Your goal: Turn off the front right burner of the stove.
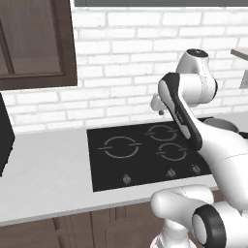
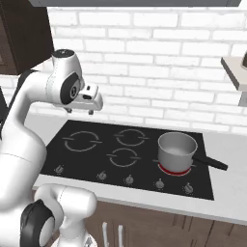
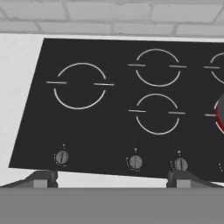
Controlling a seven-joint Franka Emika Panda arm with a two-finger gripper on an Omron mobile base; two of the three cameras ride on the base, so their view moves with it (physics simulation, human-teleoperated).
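Stove [image 2: 91,159] glass is lying flat and glossy black, a wide rectangle sunk into the smooth white table [image 1: 43,179], against the white brick wall [image 2: 154,72]. Thin grey ring marks are showing on its surface: one large double-arc ring [image 1: 120,147] toward its left edge and two smaller rings [image 3: 156,113] near the middle. A row of small round grey knobs [image 3: 135,162] is running along its front edge. Toward the front right corner of the glass, the front right burner [image 2: 174,170] is glowing red, a thin crescent peeking out under a round brushed-metal pot [image 2: 177,150] that is sitting on it, its straight black handle [image 2: 211,162] pointing toward the right edge. The tool [image 2: 79,111] is hanging above the front left part of the glass, well apart from the pot and the knobs. In the hand view its two dark fingertips [image 3: 41,178] are standing wide apart, gripping nothing.
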